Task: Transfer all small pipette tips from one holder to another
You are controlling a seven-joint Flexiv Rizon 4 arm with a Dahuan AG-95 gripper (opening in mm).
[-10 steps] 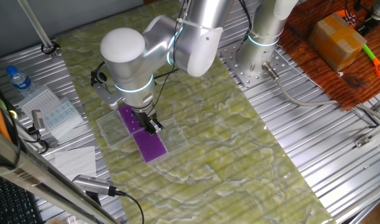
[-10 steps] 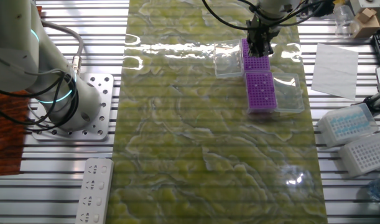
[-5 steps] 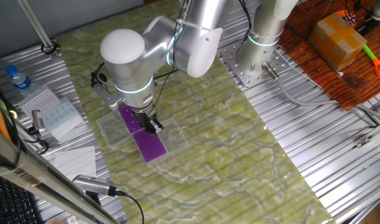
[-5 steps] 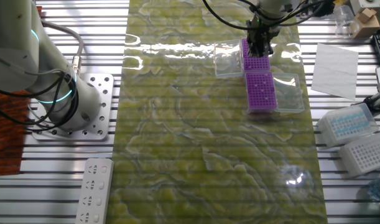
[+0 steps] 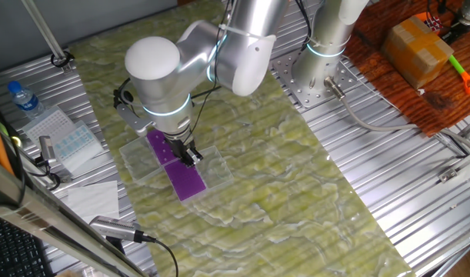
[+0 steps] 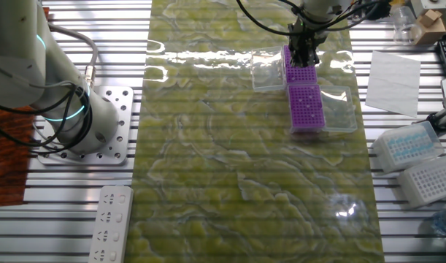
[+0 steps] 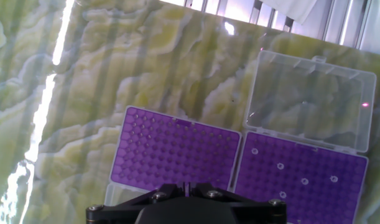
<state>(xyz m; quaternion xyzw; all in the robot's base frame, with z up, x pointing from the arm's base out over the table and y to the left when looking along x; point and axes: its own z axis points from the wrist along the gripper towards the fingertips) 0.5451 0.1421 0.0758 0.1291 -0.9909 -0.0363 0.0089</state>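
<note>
Two purple holders lie end to end in clear open boxes on the green mat. In the hand view the left holder point(image 7: 177, 152) shows only bare holes, while the right holder point(image 7: 301, 177) carries several small pipette tips point(image 7: 280, 166) as pale dots. My gripper point(image 7: 187, 186) sits at the bottom edge, above the near edge of the left holder, with its jaws pressed together. Whether a tip sits between them is too small to tell. In the fixed views the gripper point(image 6: 304, 60) point(image 5: 190, 158) hangs over the holder point(image 6: 299, 73) beside the tip-bearing one point(image 6: 307, 109).
A clear lid point(image 7: 311, 99) lies beyond the right holder. White tip boxes point(image 6: 409, 145) and a paper sheet point(image 6: 393, 73) lie off the mat's right side. A second arm's base point(image 6: 98, 124) and a power strip point(image 6: 109, 223) are on the left. A water bottle point(image 5: 23, 98) stands nearby.
</note>
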